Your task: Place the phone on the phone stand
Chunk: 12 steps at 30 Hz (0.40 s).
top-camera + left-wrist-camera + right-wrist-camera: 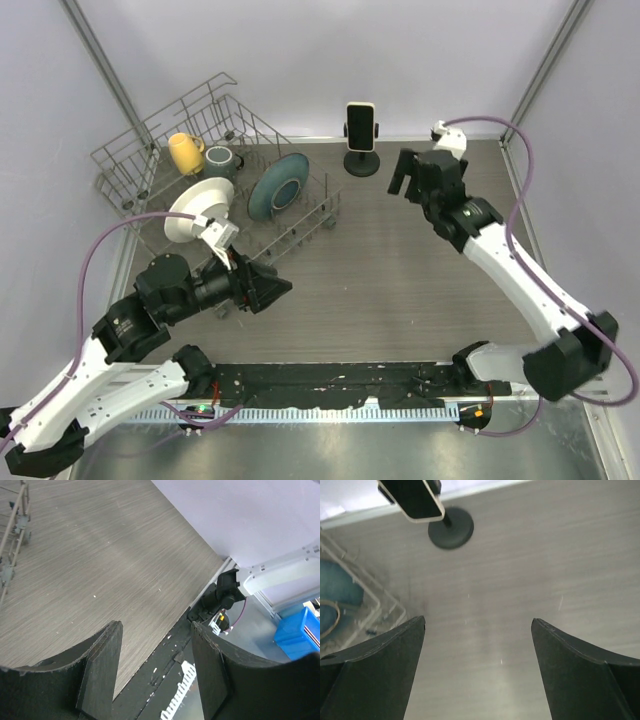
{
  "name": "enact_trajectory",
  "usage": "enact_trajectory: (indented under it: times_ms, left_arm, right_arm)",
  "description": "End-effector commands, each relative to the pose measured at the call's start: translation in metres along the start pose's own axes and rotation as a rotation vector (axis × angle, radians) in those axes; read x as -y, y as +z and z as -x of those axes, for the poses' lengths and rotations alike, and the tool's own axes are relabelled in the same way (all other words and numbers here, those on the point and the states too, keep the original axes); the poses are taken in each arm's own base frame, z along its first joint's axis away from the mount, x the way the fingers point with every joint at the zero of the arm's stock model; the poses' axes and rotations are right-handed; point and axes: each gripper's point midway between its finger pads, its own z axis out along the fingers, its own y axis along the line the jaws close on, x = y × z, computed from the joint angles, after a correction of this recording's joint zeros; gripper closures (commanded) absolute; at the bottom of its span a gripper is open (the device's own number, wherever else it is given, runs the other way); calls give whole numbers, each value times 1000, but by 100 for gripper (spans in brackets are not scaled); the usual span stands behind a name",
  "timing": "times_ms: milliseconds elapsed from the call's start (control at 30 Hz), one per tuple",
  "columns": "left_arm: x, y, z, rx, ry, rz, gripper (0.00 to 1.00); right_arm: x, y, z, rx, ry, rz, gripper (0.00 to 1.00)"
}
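Note:
The phone [360, 125], black screen with a pale rim, stands upright in the clamp of the black phone stand [362, 162] at the back middle of the table. In the right wrist view the phone [415, 500] sits above the stand's round disc base [451, 527]. My right gripper [400, 177] is open and empty, a short way right of the stand; its wrist view [477, 622] shows bare table between the fingers. My left gripper [283, 287] is open and empty, high over the table's front left; its wrist view [156, 627] shows table edge between the fingers.
A grey wire dish rack [215, 175] stands at the back left with a yellow cup [184, 152], a grey cup [221, 160], a teal plate [277, 186] and a white bowl [198, 208]. A black strip [340, 380] runs along the near edge.

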Motion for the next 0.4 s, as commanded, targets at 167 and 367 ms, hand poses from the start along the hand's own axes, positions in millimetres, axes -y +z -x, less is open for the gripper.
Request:
enact_trajectory:
  times_ms: [167, 367]
  left_arm:
    - [15, -28, 30, 137, -16, -32, 36]
    - [45, -59, 58, 292, -7, -179, 27]
  right_arm:
    - [-4, -164, 8, 138, 315, 473, 6]
    - [10, -246, 38, 300, 441, 705, 6]
